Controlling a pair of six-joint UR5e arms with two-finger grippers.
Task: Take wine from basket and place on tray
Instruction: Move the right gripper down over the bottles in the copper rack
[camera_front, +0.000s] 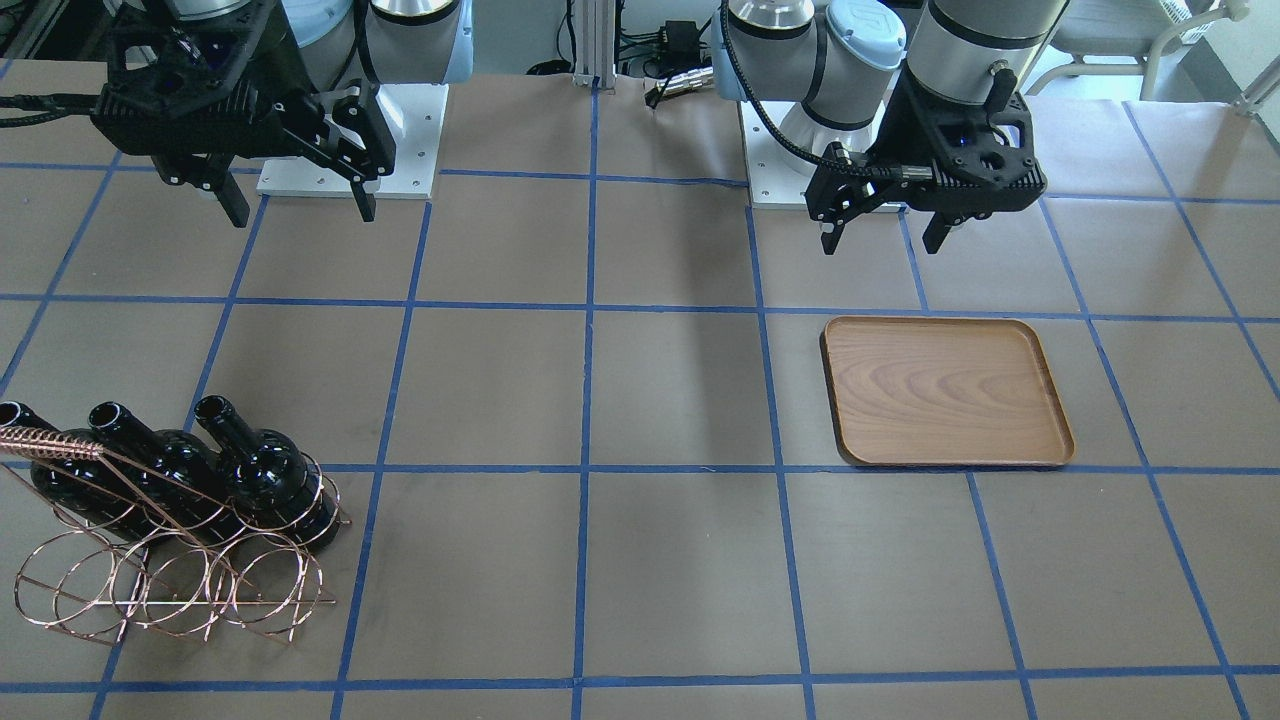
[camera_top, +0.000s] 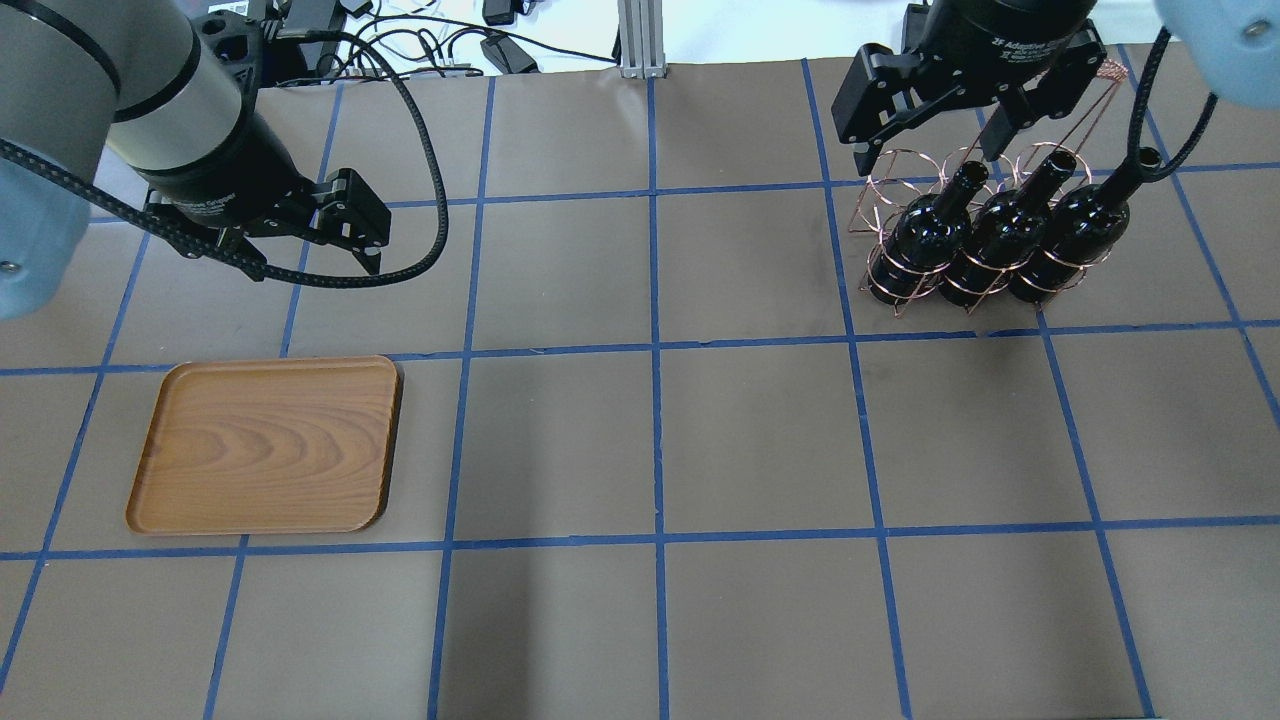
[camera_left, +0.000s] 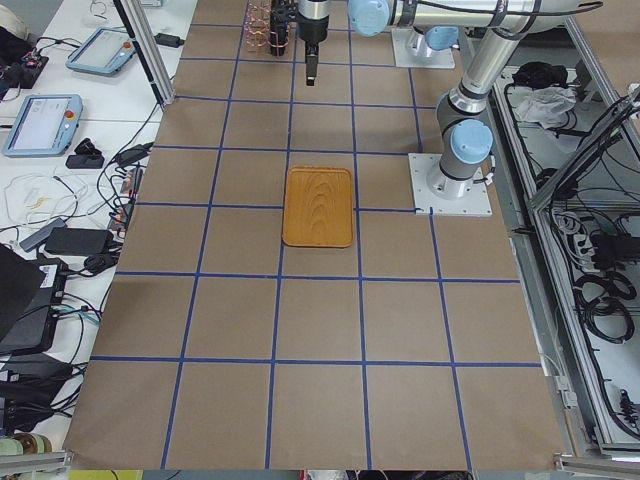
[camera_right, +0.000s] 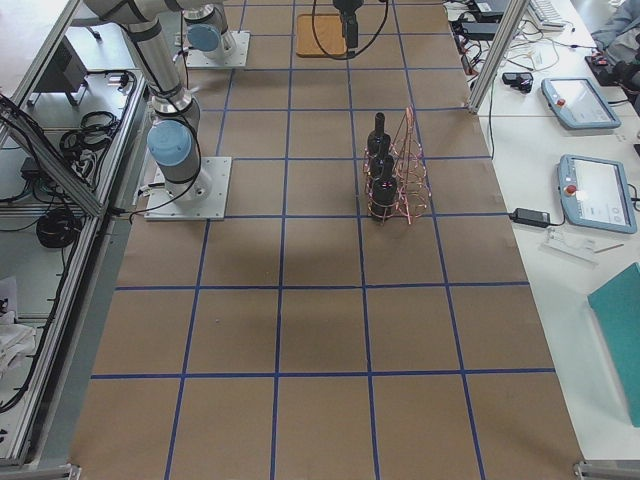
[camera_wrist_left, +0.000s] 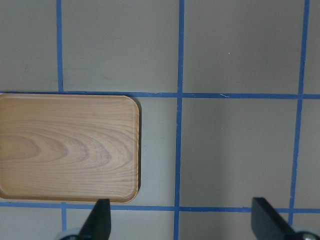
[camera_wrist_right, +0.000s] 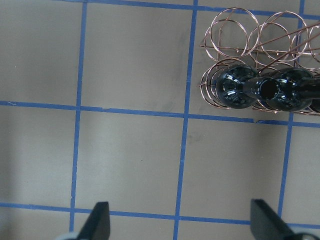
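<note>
The right pincer (camera_top: 925, 145) and left pincer (camera_top: 315, 262) are both released and empty. Three wine bottles (camera_top: 1000, 240) stand in the wire basket (camera_front: 170, 585), well apart from the tray (camera_top: 265, 445). I think the right pincer should come down centred on the end bottle (camera_top: 922, 238), at its neck, then lift straight up.

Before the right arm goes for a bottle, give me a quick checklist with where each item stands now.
1. Fingers of the right gripper open: ok.
2. Nothing in the open left gripper: ok.
3. All three wine bottles upright in the basket: ok.
4. Nothing on the tray: ok.
5. A bottle neck between the right fingers: not ok, the bottles sit off to one side in the wrist view.
6. Bottles free to lift from the rings: cannot tell.
</note>
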